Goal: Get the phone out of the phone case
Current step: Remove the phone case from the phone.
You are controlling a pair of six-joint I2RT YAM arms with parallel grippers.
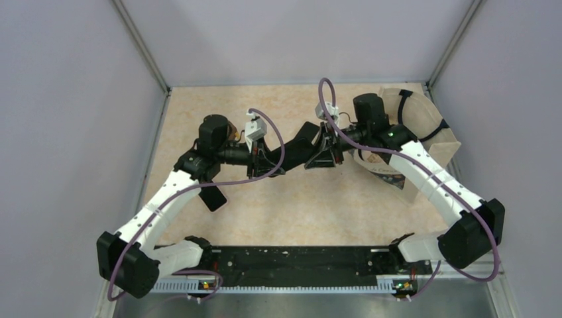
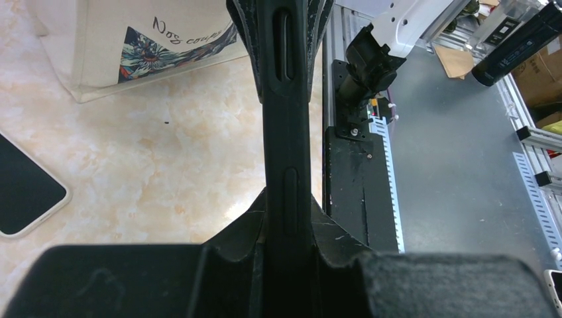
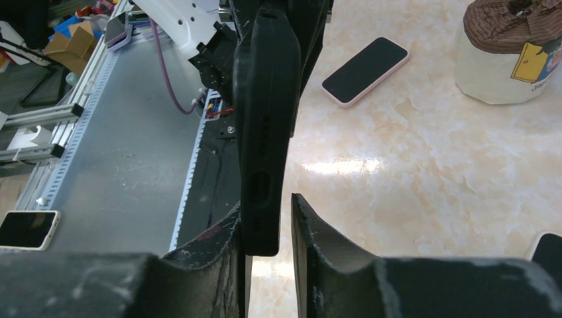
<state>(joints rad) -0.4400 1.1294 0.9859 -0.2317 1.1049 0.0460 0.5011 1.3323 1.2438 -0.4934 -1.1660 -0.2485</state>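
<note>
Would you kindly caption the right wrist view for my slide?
Black phone case held on edge between both grippers, phone lying on the table behind.

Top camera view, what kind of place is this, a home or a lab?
Probably a robotics lab: a walled test cell with grey panels, two arms bolted to a rail, and cluttered aluminium framing beside the table.

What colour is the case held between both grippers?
Black case, clearest in the right wrist view.

Several phones (image 1: 213, 197), one black phone case (image 1: 307, 137), one tote bag (image 1: 416, 136), two arms.
</note>
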